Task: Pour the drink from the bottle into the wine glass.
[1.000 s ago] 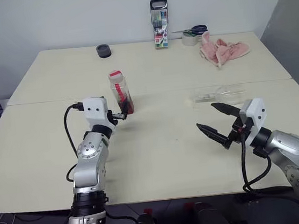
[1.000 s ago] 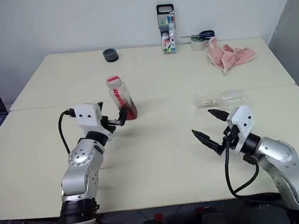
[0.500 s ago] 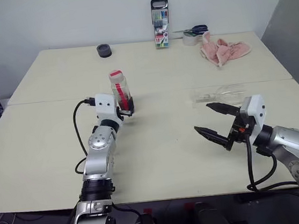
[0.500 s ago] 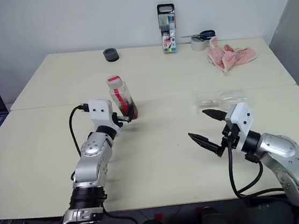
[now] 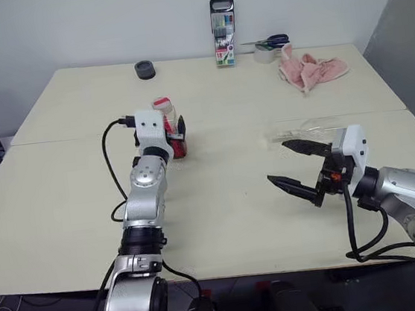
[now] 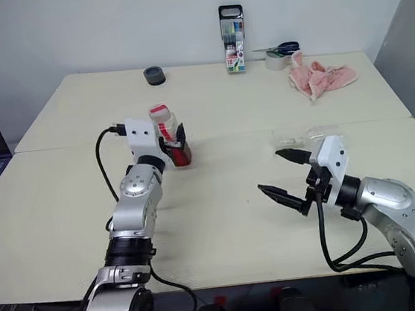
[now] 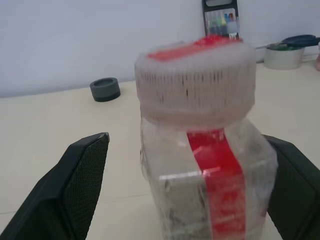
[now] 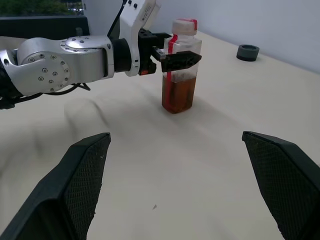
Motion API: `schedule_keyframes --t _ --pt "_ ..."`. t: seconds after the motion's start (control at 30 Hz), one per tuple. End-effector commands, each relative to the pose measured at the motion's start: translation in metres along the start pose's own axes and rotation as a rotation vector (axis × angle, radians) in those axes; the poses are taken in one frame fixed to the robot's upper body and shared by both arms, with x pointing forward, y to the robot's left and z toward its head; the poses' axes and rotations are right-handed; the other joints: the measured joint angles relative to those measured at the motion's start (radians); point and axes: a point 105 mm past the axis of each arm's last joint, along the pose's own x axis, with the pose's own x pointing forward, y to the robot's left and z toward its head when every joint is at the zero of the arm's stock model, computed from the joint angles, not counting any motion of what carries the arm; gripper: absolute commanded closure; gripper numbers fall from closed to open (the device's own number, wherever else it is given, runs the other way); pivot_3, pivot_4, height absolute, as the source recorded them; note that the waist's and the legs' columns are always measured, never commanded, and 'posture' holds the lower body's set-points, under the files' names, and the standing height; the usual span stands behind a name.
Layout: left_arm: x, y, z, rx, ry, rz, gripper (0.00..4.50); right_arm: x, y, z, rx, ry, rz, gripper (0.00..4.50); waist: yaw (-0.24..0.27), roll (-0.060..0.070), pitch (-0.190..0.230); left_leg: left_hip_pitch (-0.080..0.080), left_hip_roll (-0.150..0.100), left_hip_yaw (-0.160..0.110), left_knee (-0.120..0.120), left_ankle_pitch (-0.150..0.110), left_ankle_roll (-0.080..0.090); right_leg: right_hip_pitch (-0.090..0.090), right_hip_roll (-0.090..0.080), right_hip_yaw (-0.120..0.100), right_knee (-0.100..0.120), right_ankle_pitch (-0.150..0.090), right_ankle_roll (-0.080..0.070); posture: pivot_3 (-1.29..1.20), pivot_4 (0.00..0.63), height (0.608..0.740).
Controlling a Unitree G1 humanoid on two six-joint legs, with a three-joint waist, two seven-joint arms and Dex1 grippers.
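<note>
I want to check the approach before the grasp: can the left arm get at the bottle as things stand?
Probably yes. The left end effector is open, with one finger on each side of the upright bottle. Nothing stands between them, and the table around the bottle is bare. The cap is on.

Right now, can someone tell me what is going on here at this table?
The robot's left gripper has its jaws open on either side of the bottle, which stands upright with its cap on and holds brown drink in its lower part. The grip is not closed yet. The right gripper hangs open above the table. The wine glass lies on its side just behind it.
</note>
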Motion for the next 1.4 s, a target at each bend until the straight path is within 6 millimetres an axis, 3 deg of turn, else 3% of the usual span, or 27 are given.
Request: schedule_keyframes --t 0.03,0.43,0.53,0.73,0.8,1.17,1.4 --pt "0.006 -0.003 0.013 0.011 -0.022 0.008 0.02 -0.003 0.000 0.010 -0.031 -0.015 0.016 0.00 0.000 0.000 0.000 0.000 0.000 0.000 0.000 0.000 0.000 0.000 0.000 0.000 0.000 0.000 0.000 0.00 0.150 0.740" --pt "0.011 -0.008 0.014 0.011 -0.011 -0.008 0.02 -0.001 -0.001 0.015 -0.037 -0.020 0.018 0.00 0.000 0.000 0.000 -0.001 0.000 0.000 0.001 0.000 0.000 0.000 0.000 0.000 0.000 0.000 0.000 0.00 0.150 0.740" --pt "0.013 -0.008 0.014 0.011 -0.006 -0.016 0.67 0.000 -0.001 0.016 -0.036 -0.020 0.020 0.00 0.000 0.000 0.000 -0.001 0.000 0.000 0.001 0.000 0.000 0.000 0.000 0.000 0.000 0.000 0.001 0.00 0.150 0.740" --pt "0.013 -0.009 0.012 0.007 0.001 -0.031 2.47 0.000 -0.002 0.016 -0.036 -0.018 0.022 0.00 -0.001 0.000 0.000 -0.001 0.000 0.000 0.001 0.001 -0.001 0.000 0.000 0.000 0.000 0.000 0.001 0.00 0.150 0.740" --pt "0.012 -0.009 0.010 0.007 0.004 -0.033 2.73 0.001 -0.002 0.017 -0.037 -0.019 0.023 0.00 -0.001 0.000 0.000 -0.001 0.000 0.000 0.001 0.001 -0.001 0.000 0.000 0.000 0.000 0.000 0.001 0.00 0.150 0.740" --pt "-0.013 -0.004 0.004 0.018 -0.022 -0.139 2.74 0.006 0.001 0.024 -0.054 -0.050 0.017 0.00 -0.003 0.000 0.000 -0.001 0.000 0.000 0.001 0.001 -0.002 0.000 0.000 0.001 0.000 0.000 0.001 0.00 0.150 0.740" --pt "-0.025 -0.042 0.016 -0.051 -0.053 -0.488 2.76 0.012 0.006 0.030 -0.029 -0.063 0.025 0.00 0.002 0.000 0.000 -0.002 0.000 0.000 0.002 0.001 -0.002 0.000 0.000 0.000 0.000 0.001 0.001 0.00 0.150 0.740"
